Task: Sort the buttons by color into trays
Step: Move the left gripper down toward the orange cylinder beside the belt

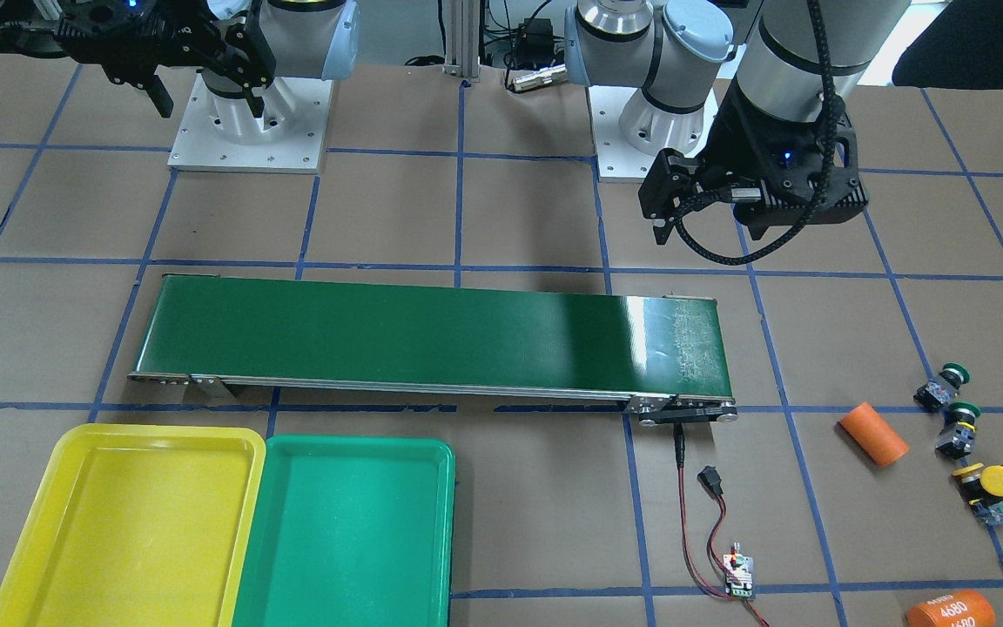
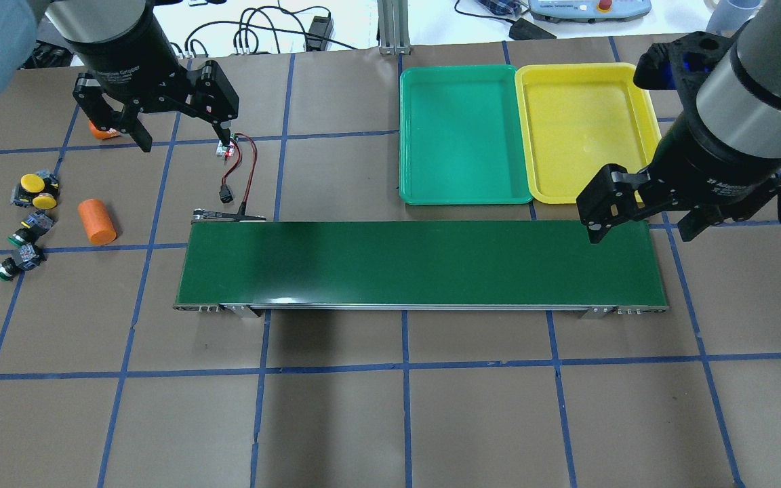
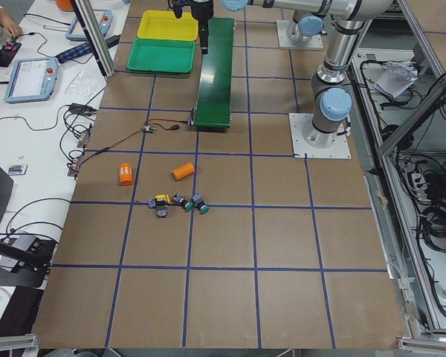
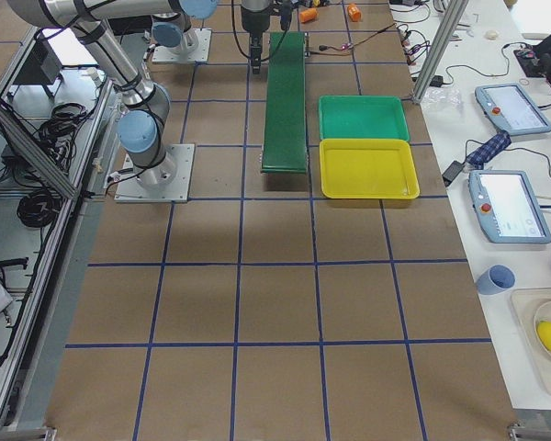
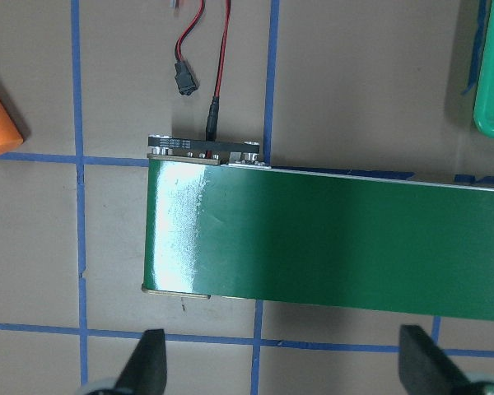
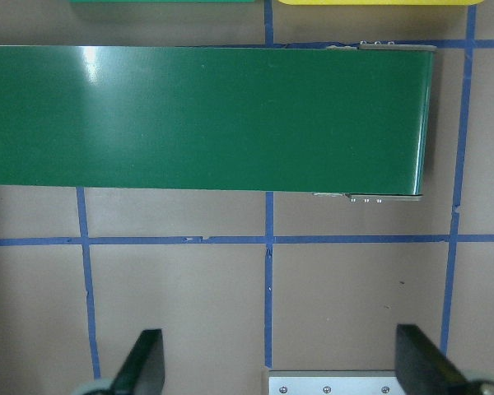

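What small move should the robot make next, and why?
Likely swing the left gripper across to hover above one yellow button. It is open, empty and the closer gripper to the four buttons, which all lie on the table beyond the conveyor belt. The green tray and yellow tray hold nothing.

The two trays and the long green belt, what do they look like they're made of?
Yellow tray: likely moulded plastic, smooth and slightly glossy, with rounded corners and a raised rim. Green tray: same look, probably the same plastic. Green belt: seems a rubbery or PVC sheet with a satin sheen, showing broad light reflections; its end brackets look like bare metal.
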You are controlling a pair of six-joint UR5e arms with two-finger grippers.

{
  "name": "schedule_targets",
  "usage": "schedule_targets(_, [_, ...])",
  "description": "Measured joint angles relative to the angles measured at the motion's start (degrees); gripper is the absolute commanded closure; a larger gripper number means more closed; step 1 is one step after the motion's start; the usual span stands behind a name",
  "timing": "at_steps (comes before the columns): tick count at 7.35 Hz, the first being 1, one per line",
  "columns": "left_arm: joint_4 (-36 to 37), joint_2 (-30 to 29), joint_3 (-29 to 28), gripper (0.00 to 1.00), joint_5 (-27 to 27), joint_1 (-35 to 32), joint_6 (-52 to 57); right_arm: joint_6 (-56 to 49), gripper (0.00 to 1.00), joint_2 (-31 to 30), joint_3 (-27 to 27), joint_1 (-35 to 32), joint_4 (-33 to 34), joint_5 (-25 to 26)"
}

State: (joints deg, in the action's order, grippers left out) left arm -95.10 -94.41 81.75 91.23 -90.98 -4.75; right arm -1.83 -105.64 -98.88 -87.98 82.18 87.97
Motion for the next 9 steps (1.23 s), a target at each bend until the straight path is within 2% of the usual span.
schedule_targets(7, [0.4,-1.3,0.1,0.00,0.6,1.1,0.2,0.0,0.00,-0.5,-0.1,0.0,0.1,-0.1])
schedule_targets(9, [0.7,-3.1,0.1,0.00,0.1,6.1,2.1,0.0,0.00,-0.6,-0.1,0.0,0.1,-0.1])
